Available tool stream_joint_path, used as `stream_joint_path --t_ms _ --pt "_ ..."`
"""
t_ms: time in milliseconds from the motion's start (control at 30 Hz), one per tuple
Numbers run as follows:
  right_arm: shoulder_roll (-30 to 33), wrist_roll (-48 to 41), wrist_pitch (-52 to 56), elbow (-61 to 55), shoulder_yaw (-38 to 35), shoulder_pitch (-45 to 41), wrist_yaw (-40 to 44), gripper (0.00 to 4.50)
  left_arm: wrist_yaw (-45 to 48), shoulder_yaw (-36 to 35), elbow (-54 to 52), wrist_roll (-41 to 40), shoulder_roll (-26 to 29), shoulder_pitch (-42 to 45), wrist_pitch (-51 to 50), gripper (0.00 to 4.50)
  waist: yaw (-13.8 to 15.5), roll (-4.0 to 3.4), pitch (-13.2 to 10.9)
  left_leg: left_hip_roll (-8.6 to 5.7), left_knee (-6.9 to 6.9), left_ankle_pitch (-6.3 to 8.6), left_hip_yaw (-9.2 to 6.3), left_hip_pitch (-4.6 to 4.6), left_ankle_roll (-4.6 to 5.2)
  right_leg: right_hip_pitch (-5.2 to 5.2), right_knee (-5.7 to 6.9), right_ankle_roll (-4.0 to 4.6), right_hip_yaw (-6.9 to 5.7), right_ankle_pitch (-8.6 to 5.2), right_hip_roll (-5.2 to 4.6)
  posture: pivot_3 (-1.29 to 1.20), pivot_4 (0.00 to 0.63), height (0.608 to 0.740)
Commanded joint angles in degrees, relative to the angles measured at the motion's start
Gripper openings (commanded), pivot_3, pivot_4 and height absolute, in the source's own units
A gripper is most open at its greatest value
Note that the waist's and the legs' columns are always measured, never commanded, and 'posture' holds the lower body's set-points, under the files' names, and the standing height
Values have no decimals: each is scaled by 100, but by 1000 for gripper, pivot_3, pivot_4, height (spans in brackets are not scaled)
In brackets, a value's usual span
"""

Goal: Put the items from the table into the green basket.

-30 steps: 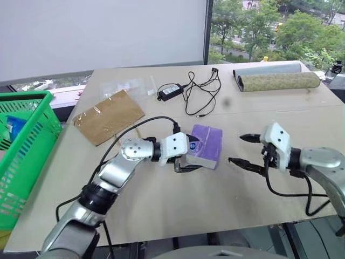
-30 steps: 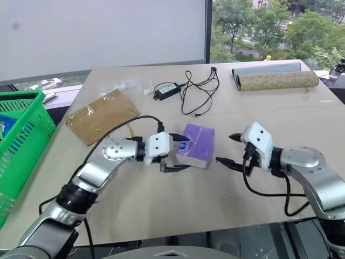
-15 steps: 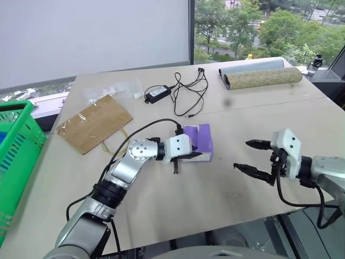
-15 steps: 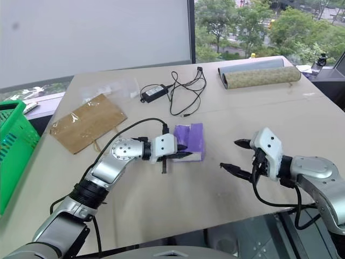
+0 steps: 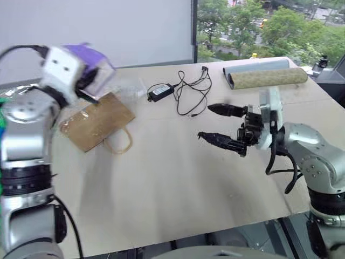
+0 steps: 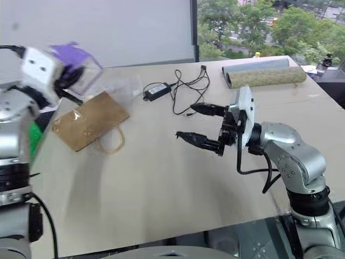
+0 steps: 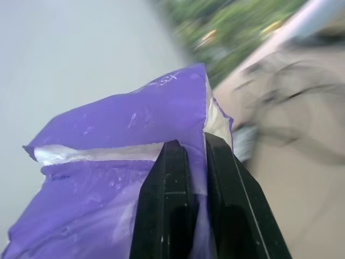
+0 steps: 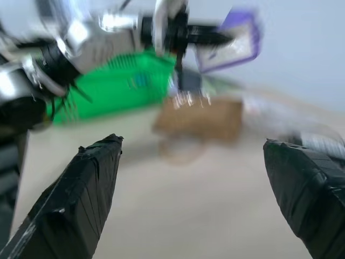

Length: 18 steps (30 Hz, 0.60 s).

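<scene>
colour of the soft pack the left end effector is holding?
Purple plastic wrap with white showing at the seam: the soft tissue pack, clearest in the left wrist view.

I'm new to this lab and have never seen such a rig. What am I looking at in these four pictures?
A humanoid robot with two arms stands at a beige table. Two pictures come from a stereo camera on its head; the other two come from cameras on its wrists. The left end effector is shut on a purple tissue pack, lifted off the table toward the robot's left, where the green basket stands. The right end effector hangs open above the table, holding nothing. On the table lie a brown paper bag, a black charger with cable and rolled mats.
</scene>
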State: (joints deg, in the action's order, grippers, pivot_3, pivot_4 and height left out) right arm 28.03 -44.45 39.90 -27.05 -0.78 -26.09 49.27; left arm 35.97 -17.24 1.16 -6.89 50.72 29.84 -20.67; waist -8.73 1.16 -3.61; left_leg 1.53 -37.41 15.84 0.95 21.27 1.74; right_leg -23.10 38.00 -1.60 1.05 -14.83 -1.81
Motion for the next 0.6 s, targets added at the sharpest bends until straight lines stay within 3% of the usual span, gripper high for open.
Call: stream_joint_path --t_ms 33,133,267,333,433,600 --pt "-44 -384 17 176 13 -380 342 4500 -241 -845 -271 322 709 -519 -417 39 144 3 -1 -2 1 0 1 8 0 -5 -2 0 0 0 -8 -22 45 740" --pt "-233 -527 3 445 88 -627 466 4500 -767 -1688 -83 287 697 -748 -770 39 340 10 2 -6 -5 0 -1 31 -1 -27 3 -1 -9 1 -22 26 44 740" --pt "-275 -421 -86 642 225 -790 639 4500 -1043 -2092 -49 475 579 -1444 -811 39 654 12 5 -7 -10 -1 -2 48 -2 -49 21 1 -12 2 -39 32 44 740" --pt "-260 -336 -154 690 282 -826 701 4500 -1144 -2386 -102 143 251 -1517 -905 39 807 14 7 -8 -9 -1 -6 48 -3 -49 22 2 -18 2 -45 32 44 740" --pt "-325 -283 -184 736 328 -865 683 4500 -1139 -2284 46 -150 -185 -1488 -795 1332 985 42 24 -14 -13 -3 -15 51 -6 -48 24 4 -32 3 -61 42 42 740" --pt "-303 -115 -273 660 423 -776 660 4500 -1245 -1892 648 -33 -356 -1385 -84 3701 984 54 32 -27 -14 -4 -25 58 -9 -47 24 5 -45 3 -83 9 36 740"
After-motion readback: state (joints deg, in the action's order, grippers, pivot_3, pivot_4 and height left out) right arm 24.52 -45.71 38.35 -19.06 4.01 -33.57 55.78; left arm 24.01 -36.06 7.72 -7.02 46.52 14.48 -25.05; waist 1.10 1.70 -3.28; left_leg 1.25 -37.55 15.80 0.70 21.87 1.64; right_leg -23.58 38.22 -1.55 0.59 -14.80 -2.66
